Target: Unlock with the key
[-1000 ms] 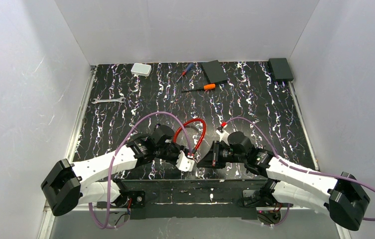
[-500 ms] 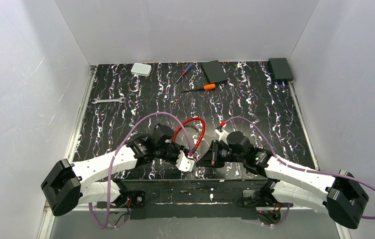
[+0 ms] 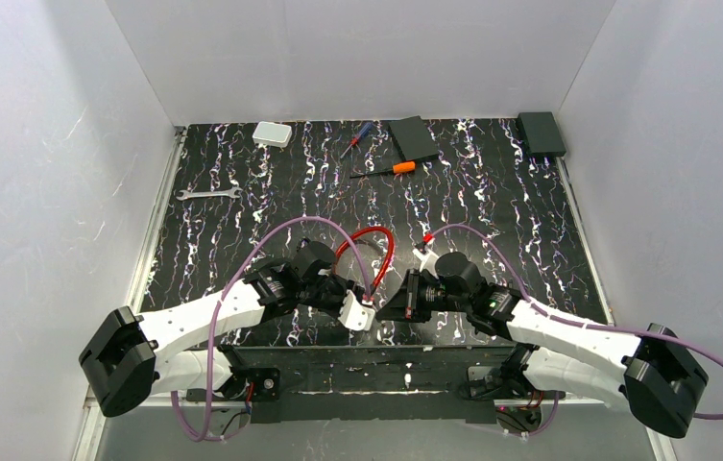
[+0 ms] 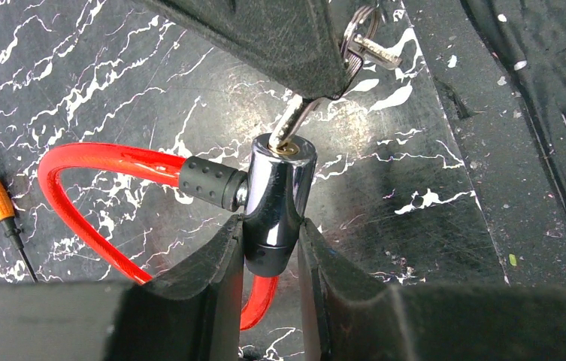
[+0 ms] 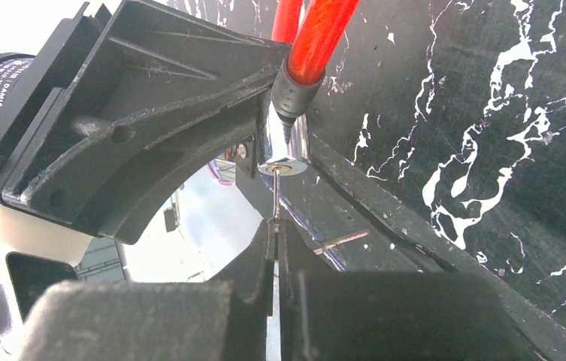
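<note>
Right end effector pinches key, bit running twelve o'clock into lock barrel, which left end effector clamps.

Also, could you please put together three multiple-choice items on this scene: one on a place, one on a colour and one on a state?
1. Where is the tip of the key?
A. in the keyhole of the lock cylinder
B. lying loose, far from both arms
C. pulled clear and pointing upward

2. What colour is the cable?
A. blue
B. green
C. red

3. How do the left fingers stand?
A. wide open and empty
B. closed on the lock cylinder
C. closed on the key

Answers:
1 A: the left wrist view shows the metal bit entering the top of the cylinder.
2 C: the loop is bright red in every view.
3 B: both fingers press against the sides of the chrome cylinder.
</note>
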Robot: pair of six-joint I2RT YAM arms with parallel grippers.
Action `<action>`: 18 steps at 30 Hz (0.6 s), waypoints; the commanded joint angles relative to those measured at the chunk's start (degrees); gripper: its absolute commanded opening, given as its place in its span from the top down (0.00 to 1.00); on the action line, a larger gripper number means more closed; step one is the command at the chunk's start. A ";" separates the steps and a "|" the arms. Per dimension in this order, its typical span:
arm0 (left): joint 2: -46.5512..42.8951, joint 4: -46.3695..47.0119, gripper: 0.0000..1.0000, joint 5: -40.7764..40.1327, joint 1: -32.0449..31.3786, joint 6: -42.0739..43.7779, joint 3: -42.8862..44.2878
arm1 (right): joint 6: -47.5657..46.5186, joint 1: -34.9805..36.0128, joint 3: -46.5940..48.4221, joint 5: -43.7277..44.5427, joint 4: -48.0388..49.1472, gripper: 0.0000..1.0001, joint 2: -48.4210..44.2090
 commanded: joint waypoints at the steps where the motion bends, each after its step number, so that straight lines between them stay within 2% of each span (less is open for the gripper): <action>1: -1.07 3.20 1.00 0.33 -0.24 1.84 0.43 | -1.05 0.14 0.70 1.21 0.55 0.99 -1.74; 6: -1.19 3.14 1.00 -0.21 -0.24 2.16 0.24 | -2.19 0.14 0.66 1.95 -3.13 0.99 -2.72; 18: -1.18 2.81 1.00 0.31 -0.25 2.29 0.38 | -1.41 0.14 0.98 1.09 -0.08 0.99 -0.80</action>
